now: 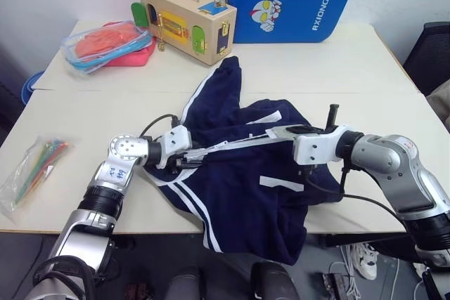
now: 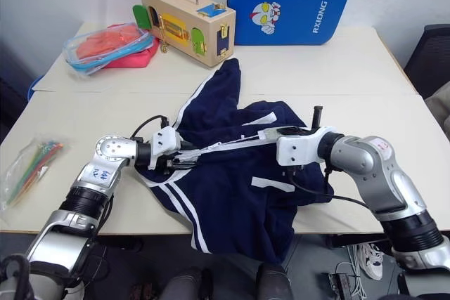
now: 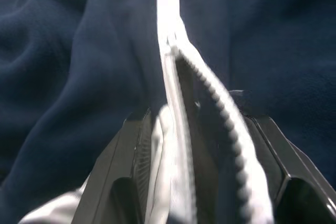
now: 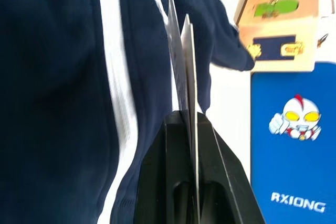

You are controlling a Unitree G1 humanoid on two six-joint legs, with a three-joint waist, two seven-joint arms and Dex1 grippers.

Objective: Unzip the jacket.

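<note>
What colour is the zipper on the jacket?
White, against the navy jacket; the zipper shows best in the left wrist view.

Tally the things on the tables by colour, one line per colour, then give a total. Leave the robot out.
Blue: 2, the jacket and the hard case
Wood: 1, the latch box
Clear: 2, the bag of red items and the bag of coloured sticks
Pinkish-red: 1, the item under the bag of red items
Total: 6

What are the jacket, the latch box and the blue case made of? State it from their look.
Jacket: soft navy knit or fleece, matte, folding in limp creases; its zipper looks like white moulded plastic teeth. Latch box: pale unpainted wood, with brassy metal latches. Blue case: probably a semi-rigid shell under smooth, faintly glossy covering.
</note>
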